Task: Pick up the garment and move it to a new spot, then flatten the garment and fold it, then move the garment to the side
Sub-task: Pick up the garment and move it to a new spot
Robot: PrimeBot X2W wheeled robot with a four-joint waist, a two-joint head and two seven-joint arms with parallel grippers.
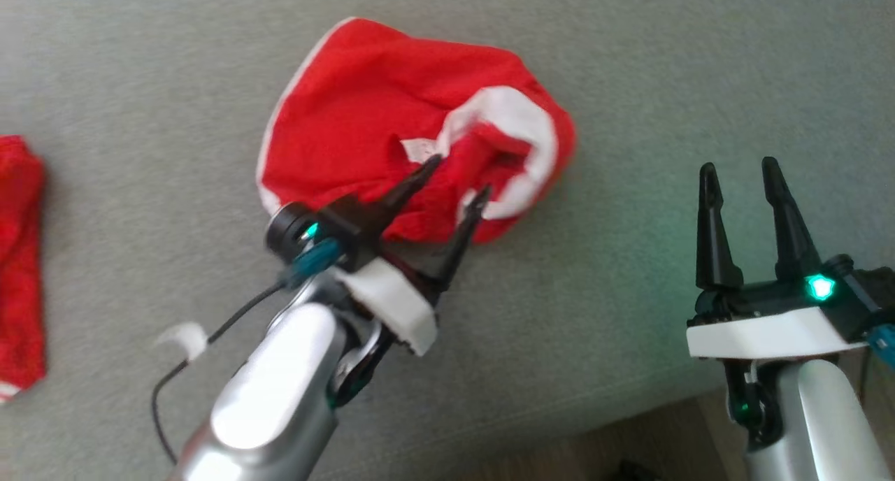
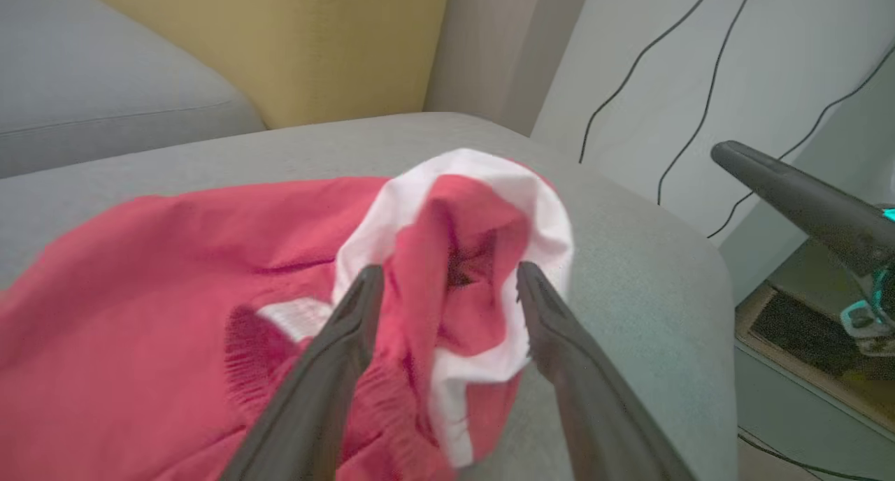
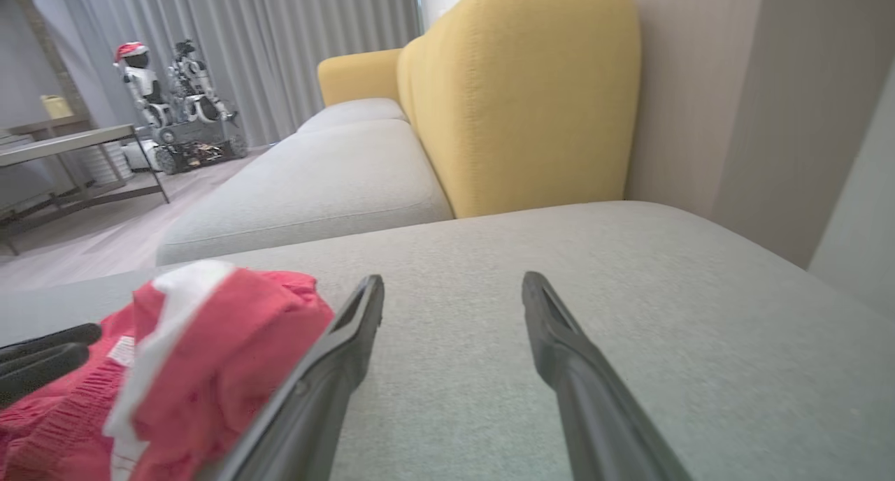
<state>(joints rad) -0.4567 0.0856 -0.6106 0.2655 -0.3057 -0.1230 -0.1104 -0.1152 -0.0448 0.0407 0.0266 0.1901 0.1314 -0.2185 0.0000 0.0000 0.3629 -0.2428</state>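
Two wide-apart left fingers (image 2: 328, 376) astride bunched hem of garment (image 2: 140, 257)

The head camera looks steeply down from close above the grey cushion (image 1: 629, 82), with the red garment (image 1: 377, 117) upper centre, the left gripper (image 1: 453, 177) at centre and the right gripper (image 1: 740, 168) at right. The left wrist camera sits low, almost against the garment, facing a yellow backrest (image 2: 280, 40) upper left and a cabled wall (image 2: 699, 82) upper right. The right wrist camera, low over the cushion, faces curtains (image 3: 280, 40) upper left. All three share garment and cushion.
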